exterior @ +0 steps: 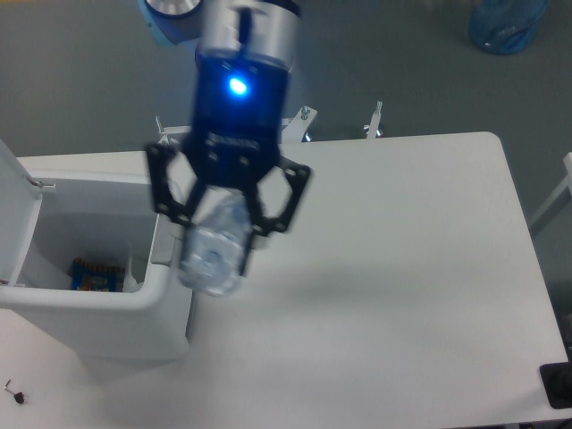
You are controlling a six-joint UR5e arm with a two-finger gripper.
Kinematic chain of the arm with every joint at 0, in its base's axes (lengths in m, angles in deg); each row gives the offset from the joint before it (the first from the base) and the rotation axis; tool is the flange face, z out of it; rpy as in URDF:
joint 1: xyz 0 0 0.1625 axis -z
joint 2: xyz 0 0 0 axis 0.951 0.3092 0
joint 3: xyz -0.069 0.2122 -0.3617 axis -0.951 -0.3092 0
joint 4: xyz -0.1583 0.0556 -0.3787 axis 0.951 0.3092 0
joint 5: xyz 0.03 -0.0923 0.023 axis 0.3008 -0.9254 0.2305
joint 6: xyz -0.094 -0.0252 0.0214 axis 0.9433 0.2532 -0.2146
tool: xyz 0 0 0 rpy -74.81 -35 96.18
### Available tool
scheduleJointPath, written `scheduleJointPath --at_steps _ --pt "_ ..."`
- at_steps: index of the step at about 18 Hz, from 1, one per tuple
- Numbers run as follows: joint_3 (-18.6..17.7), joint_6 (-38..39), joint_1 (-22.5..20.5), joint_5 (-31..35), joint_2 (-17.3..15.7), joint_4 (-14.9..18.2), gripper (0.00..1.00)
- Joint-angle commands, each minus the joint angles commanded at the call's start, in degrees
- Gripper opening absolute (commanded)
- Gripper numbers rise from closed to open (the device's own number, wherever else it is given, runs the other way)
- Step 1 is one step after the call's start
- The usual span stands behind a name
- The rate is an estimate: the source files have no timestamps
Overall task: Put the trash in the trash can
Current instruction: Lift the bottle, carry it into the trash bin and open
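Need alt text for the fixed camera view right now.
The gripper holds a crushed clear plastic bottle in the air, over the right rim of the open white trash can. A blue item lies inside the can.
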Motion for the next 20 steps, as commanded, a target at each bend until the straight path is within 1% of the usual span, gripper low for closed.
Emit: scheduleJointPath --at_steps 3,4,6,7,9,12,13,14,15,18,20 --pt "-0.9 -0.1 2.9 0.0 0.1 0.0 0.55" --pt "-1.8 -0.3 5.0 0.1 0.3 -0.1 0.55" --pt "-3.3 -0.4 6.9 0.2 0.7 -0.1 0.55" --pt "-3.3 -0.4 7.5 0.1 1.0 -0.1 0.55" --pt "-3.8 -0.5 10.1 0.1 2.0 -0.1 0.55" --pt "-4.9 -1.1 10.8 0.2 2.5 -0.1 0.55" --pt "-4.8 -1.1 10.8 0.1 2.7 -0.1 0.62" --pt "-4.8 -1.3 10.8 0.1 2.7 -0.1 0.77" --pt "-5.0 -1.6 10.8 0.1 2.6 -0.1 1.0" --pt "-5.8 -1.3 10.7 0.0 2.4 0.0 1.0" --pt "-6.1 -0.8 9.3 0.4 2.5 0.1 1.0"
